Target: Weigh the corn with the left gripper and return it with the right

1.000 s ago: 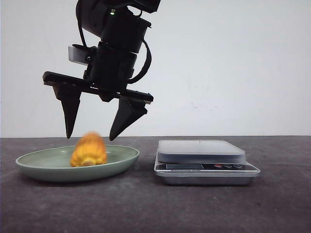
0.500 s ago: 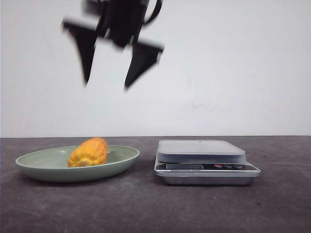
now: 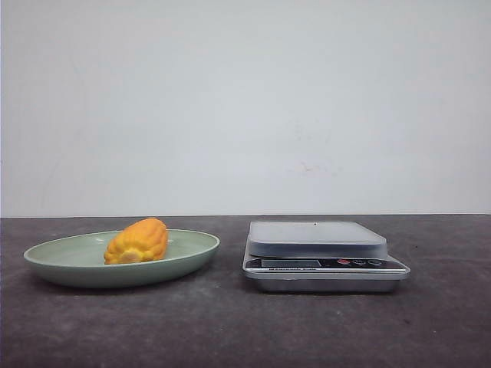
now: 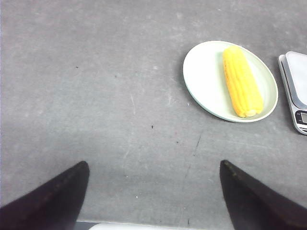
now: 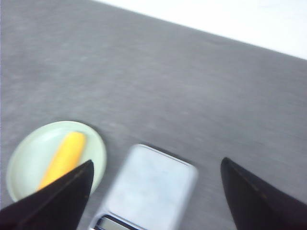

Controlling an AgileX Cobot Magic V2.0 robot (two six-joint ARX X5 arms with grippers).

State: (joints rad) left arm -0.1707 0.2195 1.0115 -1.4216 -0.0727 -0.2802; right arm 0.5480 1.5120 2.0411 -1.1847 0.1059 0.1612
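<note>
The orange-yellow corn (image 3: 138,241) lies on its side in the pale green plate (image 3: 46,257) at the left of the table. Neither gripper shows in the front view. In the left wrist view my left gripper (image 4: 154,163) is open and empty, high over bare table, with the corn (image 4: 242,81) on the plate (image 4: 204,76) well away from it. In the blurred right wrist view my right gripper (image 5: 157,161) is open and empty, high above the scale (image 5: 148,187), with the corn (image 5: 62,158) on the plate (image 5: 29,158) to one side.
A silver kitchen scale (image 3: 318,238) with a bare weighing pan stands just right of the plate; its edge shows in the left wrist view (image 4: 298,81). The table is dark grey, with a white wall behind.
The open gripper that hung just above the corn has risen up and out of the front view. The corn has settled and lies still on the plate.
</note>
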